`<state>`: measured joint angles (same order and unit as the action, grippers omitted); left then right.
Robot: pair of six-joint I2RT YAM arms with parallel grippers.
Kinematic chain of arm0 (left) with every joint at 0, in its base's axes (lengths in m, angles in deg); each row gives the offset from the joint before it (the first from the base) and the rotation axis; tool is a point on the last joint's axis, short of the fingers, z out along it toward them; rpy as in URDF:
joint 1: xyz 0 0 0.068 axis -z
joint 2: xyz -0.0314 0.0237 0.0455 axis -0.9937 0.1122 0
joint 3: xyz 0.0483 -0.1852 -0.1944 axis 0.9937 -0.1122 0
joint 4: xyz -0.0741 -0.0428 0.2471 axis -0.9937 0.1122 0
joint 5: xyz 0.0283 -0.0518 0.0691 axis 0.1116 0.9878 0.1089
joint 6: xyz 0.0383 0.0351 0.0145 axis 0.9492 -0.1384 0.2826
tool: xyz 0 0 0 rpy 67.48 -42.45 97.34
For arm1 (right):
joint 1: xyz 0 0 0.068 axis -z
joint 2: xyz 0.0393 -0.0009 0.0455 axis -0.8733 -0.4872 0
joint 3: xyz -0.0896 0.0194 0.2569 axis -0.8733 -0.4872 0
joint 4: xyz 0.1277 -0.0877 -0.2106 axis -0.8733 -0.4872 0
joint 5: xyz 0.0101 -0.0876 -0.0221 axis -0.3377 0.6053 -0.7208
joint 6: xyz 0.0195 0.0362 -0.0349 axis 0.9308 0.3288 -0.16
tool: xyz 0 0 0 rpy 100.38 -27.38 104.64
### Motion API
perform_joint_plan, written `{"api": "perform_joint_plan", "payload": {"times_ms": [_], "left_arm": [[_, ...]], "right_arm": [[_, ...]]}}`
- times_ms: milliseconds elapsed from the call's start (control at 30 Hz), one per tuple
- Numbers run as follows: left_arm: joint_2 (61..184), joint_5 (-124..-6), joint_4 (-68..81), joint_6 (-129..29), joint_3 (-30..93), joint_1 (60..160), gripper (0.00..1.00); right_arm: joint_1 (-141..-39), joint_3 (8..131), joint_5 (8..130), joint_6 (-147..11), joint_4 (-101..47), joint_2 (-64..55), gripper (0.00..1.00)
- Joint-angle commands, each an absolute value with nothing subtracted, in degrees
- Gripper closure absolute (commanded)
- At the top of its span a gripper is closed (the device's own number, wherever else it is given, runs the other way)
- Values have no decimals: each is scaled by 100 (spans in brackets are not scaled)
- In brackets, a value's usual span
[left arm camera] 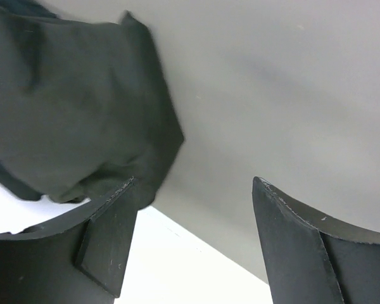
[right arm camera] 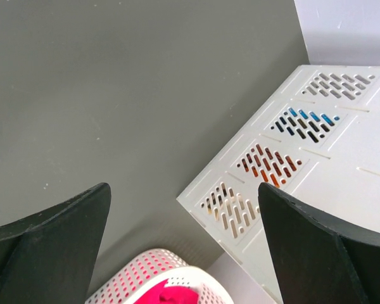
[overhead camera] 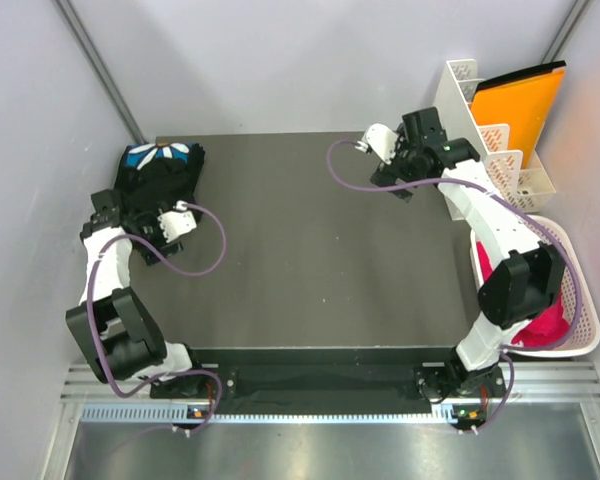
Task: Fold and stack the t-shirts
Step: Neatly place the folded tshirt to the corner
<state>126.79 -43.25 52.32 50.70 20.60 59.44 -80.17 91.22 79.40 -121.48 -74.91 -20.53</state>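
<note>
A folded black t-shirt [overhead camera: 160,172] with a blue print and white petals lies at the back-left corner of the dark table [overhead camera: 310,260]. Whether more than one of the t-shirts is in that bundle I cannot tell. My left gripper [overhead camera: 140,220] hovers just in front of it by the table's left edge. In the left wrist view the black cloth [left arm camera: 76,107] fills the upper left, and my left gripper [left arm camera: 193,183] is open and holds nothing; its left fingertip [left arm camera: 114,221] lies close to the cloth's edge. My right gripper [overhead camera: 398,182] hangs at the back right, open wide and empty over bare table [right arm camera: 183,190].
A white slotted organiser [overhead camera: 485,125] with an orange folder [overhead camera: 520,100] stands at the back right. A white perforated basket [overhead camera: 580,320] holding pink cloth sits beside the table's right edge. The right wrist view shows the organiser [right arm camera: 291,158] and the basket [right arm camera: 139,272].
</note>
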Motion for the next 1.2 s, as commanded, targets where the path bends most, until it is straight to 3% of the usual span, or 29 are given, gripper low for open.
{"api": "perform_joint_plan", "payload": {"times_ms": [0, 300, 533, 933, 1167], "left_arm": [[12768, -4536, 6056, 5391, 2355, 6044, 24], [12109, -5160, 5058, 5752, 897, 6246, 26], [12574, -5257, 4768, 5119, 1037, 6246, 30], [13040, -5985, 2606, 5013, 80, 6281, 38], [13278, -6048, 1534, 5013, -237, 6360, 37]], "right_arm": [[-8018, 8751, 7745, -12283, -6912, -1609, 0], [-7886, 8944, 7499, -12433, -6859, -1854, 0], [-7877, 9461, 7507, -12530, -6938, -2109, 0], [-7921, 10122, 7542, -12442, -7263, -2347, 0], [-8000, 10324, 7639, -12389, -7377, -2426, 0]]}}
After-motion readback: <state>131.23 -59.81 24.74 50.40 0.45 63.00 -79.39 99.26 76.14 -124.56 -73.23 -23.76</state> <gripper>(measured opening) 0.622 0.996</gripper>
